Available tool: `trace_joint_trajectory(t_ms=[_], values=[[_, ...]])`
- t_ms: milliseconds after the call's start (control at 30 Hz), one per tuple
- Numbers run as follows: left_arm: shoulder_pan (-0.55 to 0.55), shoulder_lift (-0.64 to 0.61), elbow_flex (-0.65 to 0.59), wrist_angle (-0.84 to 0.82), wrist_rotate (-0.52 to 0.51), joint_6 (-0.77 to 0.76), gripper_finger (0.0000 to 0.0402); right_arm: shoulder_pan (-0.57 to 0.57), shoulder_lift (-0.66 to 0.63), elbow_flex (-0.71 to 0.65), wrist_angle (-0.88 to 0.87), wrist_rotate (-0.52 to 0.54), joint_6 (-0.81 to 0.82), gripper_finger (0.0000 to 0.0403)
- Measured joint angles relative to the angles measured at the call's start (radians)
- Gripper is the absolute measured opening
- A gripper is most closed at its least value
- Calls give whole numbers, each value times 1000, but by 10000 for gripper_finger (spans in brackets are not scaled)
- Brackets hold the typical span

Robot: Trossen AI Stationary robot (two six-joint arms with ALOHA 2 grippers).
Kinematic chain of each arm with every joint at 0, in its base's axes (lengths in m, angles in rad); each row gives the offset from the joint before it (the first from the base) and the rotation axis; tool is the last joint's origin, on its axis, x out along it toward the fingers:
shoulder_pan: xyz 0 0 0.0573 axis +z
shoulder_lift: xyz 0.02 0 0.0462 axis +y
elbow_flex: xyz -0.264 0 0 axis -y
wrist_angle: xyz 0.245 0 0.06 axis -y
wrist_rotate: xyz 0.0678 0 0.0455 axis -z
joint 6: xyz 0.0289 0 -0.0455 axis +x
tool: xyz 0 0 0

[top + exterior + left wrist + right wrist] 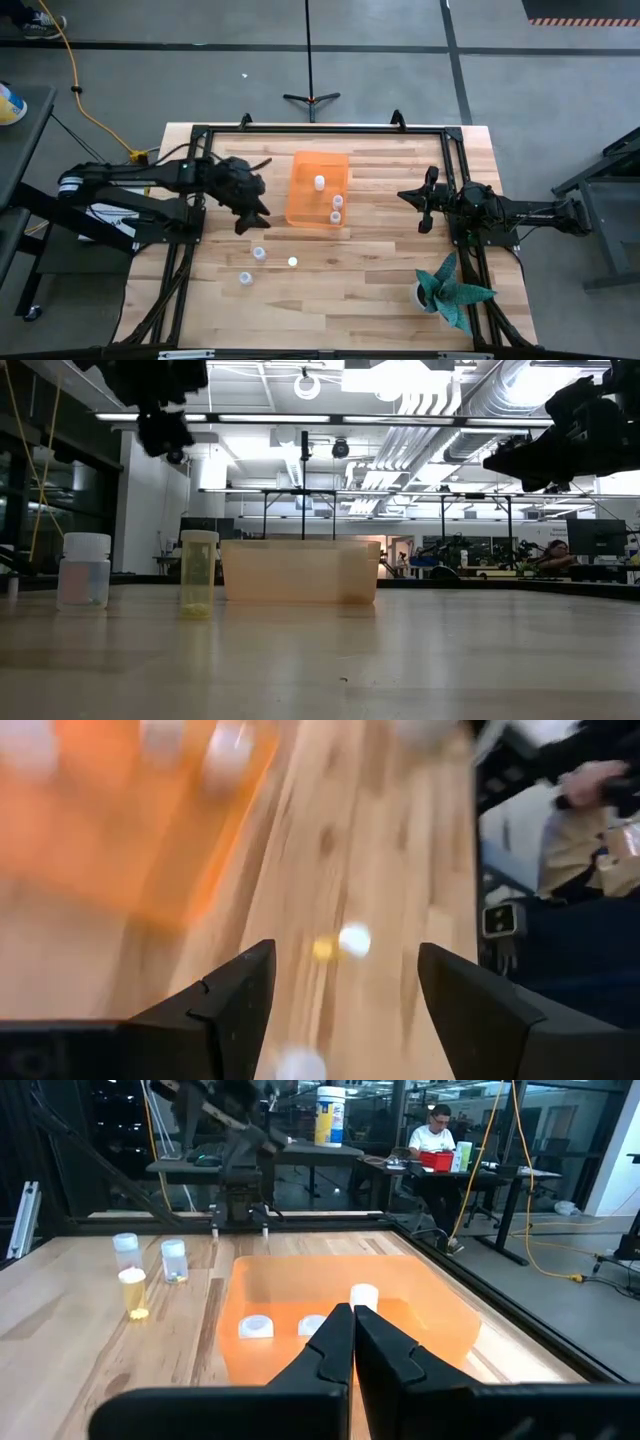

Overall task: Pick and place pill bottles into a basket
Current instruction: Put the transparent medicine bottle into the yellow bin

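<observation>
The orange basket [318,190] stands at the table's middle, toward the far side, with three pill bottles [338,202] in it. Three more pill bottles [259,254] stand upright on the table near and left of the basket; one of them [198,572] looks yellowish. My left gripper [250,215] hovers open and empty beside the basket's left near corner, above those bottles; in the left wrist view [345,948] one bottle [352,940] shows between its fingers, far below. My right gripper [408,196] is shut and empty, in the air right of the basket, pointing at it [353,1312].
A white pot with a teal plant [450,290] stands at the near right. A dark frame [320,128] runs along the table's far edge and sides. Bare wood lies near the front edge. A person [435,1130] sits at a desk beyond the table.
</observation>
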Motion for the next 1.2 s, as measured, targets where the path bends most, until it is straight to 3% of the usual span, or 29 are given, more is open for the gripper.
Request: trace_joint_trajectory(t_ms=[267,433,533,733,933,1200], values=[[-40,116,50,-231,-6,-266,278,0,0,0,-17,0,-18,6],[-149,162,67,-286,-54,-399,278,0,0,0,-27,0,-19,3],[-233,188,83,-288,-144,-427,278,0,0,0,-29,0,-19,1],[-373,236,99,-279,-329,-415,278,0,0,0,-41,0,-19,4],[-455,295,99,-251,-365,-403,278,0,0,0,-50,0,-19,3],[-517,381,99,-208,-515,-166,278,0,0,0,-66,0,-37,3]])
